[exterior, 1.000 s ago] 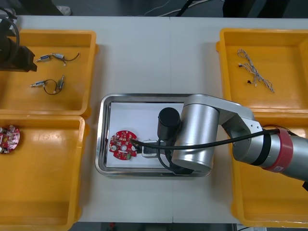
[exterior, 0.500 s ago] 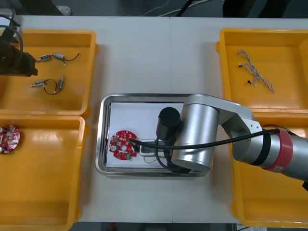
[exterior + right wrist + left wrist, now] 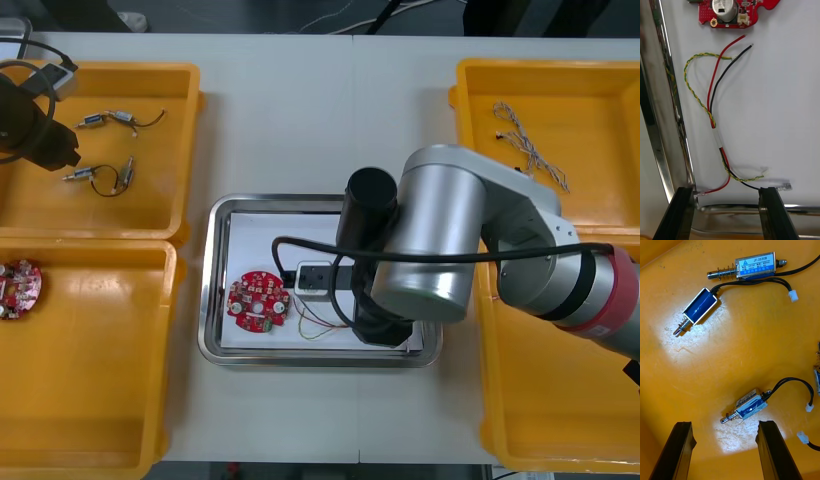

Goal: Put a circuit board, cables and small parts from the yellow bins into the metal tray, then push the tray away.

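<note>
Inside the metal tray [image 3: 218, 290], on its white floor, a round red circuit board [image 3: 257, 302] lies beside a red and yellow cable [image 3: 315, 326]. My right arm [image 3: 440, 250] hangs over the tray. In the right wrist view, the right gripper [image 3: 727, 213] stands open above the tray's rim [image 3: 658, 131]. The cable [image 3: 717, 112] lies loose beyond its fingertips, and the board [image 3: 730, 11] lies farther off. My left gripper [image 3: 50, 145] hovers over the far left yellow bin [image 3: 150, 215]. It is open [image 3: 726, 453] above a small metal part [image 3: 747, 408], and two more parts [image 3: 700, 309] lie beyond.
A twisted white cable [image 3: 530, 145] lies in the far right bin [image 3: 600, 80]. A second circuit board [image 3: 18, 285] sits in the near left bin [image 3: 90, 400]. My right arm covers part of the near right bin [image 3: 560, 420].
My right gripper has opened and let go of the red and yellow cable, which now lies in the tray. The right arm lifted and drew back. The left gripper shifted slightly over its bin.
</note>
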{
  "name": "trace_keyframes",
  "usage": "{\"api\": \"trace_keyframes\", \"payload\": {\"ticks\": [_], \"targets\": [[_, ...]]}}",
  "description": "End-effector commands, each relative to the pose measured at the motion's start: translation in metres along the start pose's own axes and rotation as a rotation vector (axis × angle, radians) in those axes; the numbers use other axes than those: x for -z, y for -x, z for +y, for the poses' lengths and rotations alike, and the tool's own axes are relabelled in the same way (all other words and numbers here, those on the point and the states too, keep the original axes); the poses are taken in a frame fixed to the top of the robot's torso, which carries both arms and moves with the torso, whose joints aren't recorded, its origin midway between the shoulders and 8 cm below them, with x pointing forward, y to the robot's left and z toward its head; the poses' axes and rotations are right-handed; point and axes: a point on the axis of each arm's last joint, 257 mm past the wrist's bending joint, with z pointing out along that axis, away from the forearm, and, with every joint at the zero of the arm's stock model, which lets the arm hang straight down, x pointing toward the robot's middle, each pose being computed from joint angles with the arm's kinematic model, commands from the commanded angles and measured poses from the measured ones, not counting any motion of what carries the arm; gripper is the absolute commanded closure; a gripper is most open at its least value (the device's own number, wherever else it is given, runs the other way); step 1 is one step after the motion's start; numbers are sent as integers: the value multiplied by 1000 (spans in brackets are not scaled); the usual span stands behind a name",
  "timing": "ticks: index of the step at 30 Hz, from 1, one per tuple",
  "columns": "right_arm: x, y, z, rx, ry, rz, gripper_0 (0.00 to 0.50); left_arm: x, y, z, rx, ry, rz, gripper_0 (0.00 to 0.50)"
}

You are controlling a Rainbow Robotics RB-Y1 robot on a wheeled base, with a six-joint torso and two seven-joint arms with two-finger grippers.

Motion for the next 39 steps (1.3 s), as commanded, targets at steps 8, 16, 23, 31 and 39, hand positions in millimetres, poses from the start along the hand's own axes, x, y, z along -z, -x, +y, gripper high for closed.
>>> {"api": "trace_keyframes", "payload": {"ticks": [8,16,23,31,39], "targets": [[69,-1,-41,-285,-50,-77,0,0,32,-24,-252,-13,-38,0],[90,-10,-50,-526,-27,-155,0,-10,31,-41,-304,-26,-26,0],[99,-45,-56,-721,-25,-170,0,-16,27,-42,-323,-23,-30,0],[114,-90,-75,-922,-18,-205,0,-17,19,-29,-298,-6,-30,0],[125,-148,-97,-1079,-103,-183,0,-20,8,-20,-279,12,-23,0]]}}
